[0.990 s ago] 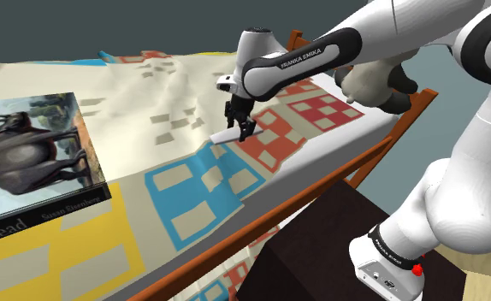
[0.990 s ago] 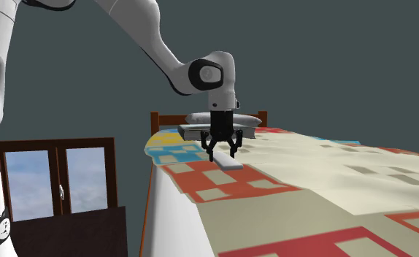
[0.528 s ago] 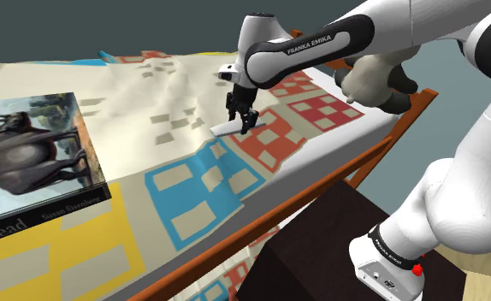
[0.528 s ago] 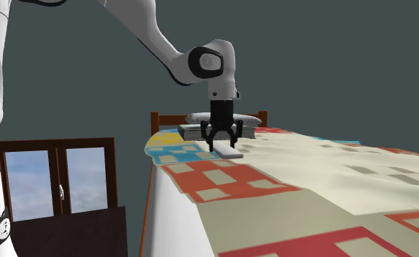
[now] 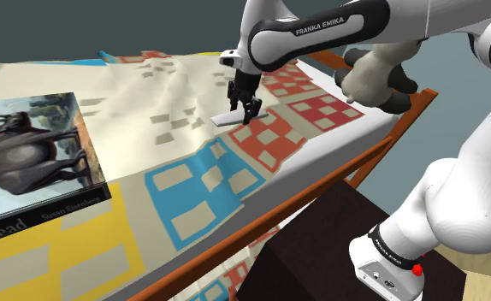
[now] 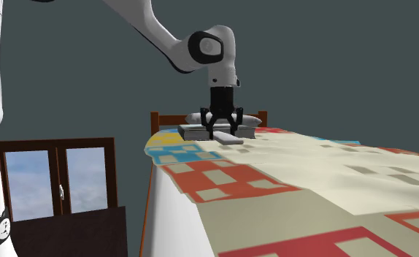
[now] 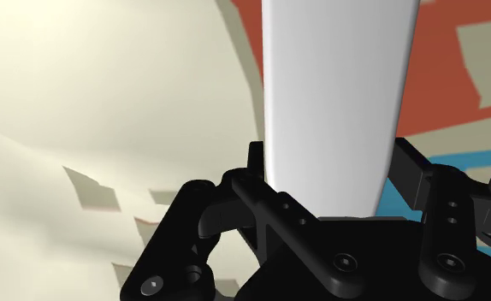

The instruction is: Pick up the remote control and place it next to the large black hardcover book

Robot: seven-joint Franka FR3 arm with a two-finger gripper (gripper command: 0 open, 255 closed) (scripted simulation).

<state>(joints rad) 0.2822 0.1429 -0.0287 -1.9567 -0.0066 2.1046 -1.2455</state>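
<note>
Above the bed (image 5: 184, 197), the gripper (image 5: 245, 111) is clamped on the remote (image 5: 232, 117) - a plain pale slab, fingers pressing its two long edges. It looks lifted clear of the quilt, approx. level.

Key relation: the book (image 5: 38, 162), w/ a dark animal on its cover, lies flat well apart from the gripper, toward the shoulder view's left and nearer that camera. So the carry should run that way across the quilt, over the blue and yellow patches.

Remote's long axis runs crosswise to the fingers' closing line. In the wrist view it points straight out from the palm, w/ its near part hidden under the gripper. In the shoulder view it sticks out on both sides of the fingers - one end roughly toward the book, slightly off. Likely no big wrist turn needed before setting it down beside the book.
</note>
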